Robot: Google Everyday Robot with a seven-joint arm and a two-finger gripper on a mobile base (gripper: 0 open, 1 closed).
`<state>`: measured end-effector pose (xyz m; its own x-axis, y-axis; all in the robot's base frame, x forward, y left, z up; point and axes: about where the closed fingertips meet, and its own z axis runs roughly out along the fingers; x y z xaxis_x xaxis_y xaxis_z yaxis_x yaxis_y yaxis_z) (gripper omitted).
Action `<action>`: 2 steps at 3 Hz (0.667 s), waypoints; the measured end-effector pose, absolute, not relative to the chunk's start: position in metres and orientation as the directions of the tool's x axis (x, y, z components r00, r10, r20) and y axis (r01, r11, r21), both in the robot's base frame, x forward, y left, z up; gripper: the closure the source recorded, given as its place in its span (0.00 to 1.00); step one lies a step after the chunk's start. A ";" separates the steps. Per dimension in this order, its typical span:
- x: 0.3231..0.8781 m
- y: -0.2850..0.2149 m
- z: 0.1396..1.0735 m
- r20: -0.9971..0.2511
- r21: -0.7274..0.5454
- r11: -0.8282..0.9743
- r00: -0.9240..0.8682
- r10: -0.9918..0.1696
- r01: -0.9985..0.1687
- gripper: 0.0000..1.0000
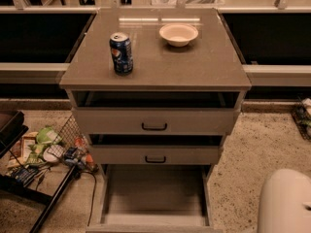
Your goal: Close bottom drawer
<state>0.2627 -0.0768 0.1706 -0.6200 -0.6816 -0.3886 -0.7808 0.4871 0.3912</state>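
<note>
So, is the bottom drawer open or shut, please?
Open: the bottom drawer is pulled far out, its empty tray exposed. The gripper is out of view.

The bottom drawer (154, 194) is grey-beige, the can (121, 53) blue, the bowl (179, 34) cream.

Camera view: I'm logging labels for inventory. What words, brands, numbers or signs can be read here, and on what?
Nothing can be quoted.
Blue drink can on the cabinet top: round red-white-blue emblem; lettering too blurred to read.
Colourful packets on the floor at left: print too small to read.
Open bottom drawer: no text.
The gripper is not in view; the white rounded robot part at lower right shows no text.
</note>
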 end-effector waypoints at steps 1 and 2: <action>0.262 -0.022 0.140 -0.472 0.471 0.425 -0.628 -0.619 -0.773 1.00; 0.252 0.018 0.108 -0.519 0.559 0.348 -0.645 -0.561 -0.753 1.00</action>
<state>0.2515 0.0184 0.1084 -0.6449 -0.5607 -0.5193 -0.7526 0.3478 0.5591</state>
